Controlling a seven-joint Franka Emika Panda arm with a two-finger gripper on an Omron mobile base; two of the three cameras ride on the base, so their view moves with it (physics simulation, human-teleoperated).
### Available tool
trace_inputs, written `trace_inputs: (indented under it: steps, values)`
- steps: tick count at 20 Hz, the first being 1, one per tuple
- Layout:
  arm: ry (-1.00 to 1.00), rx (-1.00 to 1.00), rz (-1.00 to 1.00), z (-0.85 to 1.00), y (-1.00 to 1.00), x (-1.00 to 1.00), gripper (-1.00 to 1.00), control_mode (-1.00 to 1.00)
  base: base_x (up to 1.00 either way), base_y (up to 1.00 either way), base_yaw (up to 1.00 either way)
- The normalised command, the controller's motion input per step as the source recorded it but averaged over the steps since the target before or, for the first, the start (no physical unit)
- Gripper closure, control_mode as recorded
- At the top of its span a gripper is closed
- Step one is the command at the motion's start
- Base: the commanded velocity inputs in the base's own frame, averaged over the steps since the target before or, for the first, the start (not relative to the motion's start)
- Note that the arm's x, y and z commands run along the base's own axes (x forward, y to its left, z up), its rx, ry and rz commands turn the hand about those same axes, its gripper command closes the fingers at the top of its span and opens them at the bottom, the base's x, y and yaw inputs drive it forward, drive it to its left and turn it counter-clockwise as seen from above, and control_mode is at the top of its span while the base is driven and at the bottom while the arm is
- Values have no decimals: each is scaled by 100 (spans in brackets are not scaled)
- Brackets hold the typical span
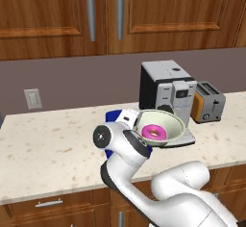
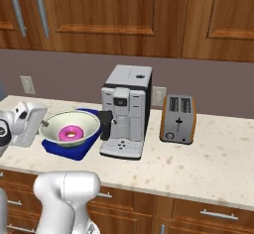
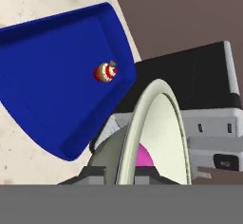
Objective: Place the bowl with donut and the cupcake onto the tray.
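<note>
- A speckled pale counter (image 1: 48, 144) sits under brown wood cabinets (image 2: 124, 10).
- One coffee machine (image 2: 126, 111), one toaster (image 2: 177, 119).
- The gripper (image 3: 124, 171) pinches one bowl (image 2: 69, 126) (donut (image 2: 70, 133) inside) above one blue tray (image 3: 52, 76).
- One cupcake (image 3: 106, 71) sits on it.
</note>
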Motion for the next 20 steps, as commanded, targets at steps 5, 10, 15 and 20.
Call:
trace_inputs:
  steps: [5, 10, 15, 20]
  values:
    - [1, -1, 0, -9, 38, 40, 100, -100, 0, 0, 0]
    - [6, 0, 0, -36, 19, 45, 100, -100, 0, 0, 0]
    - [9, -1, 0, -52, 20, 44, 100, -100, 0, 0, 0]
    - [3, -4, 0, -28, 24, 27, 100, -100, 0, 0, 0]
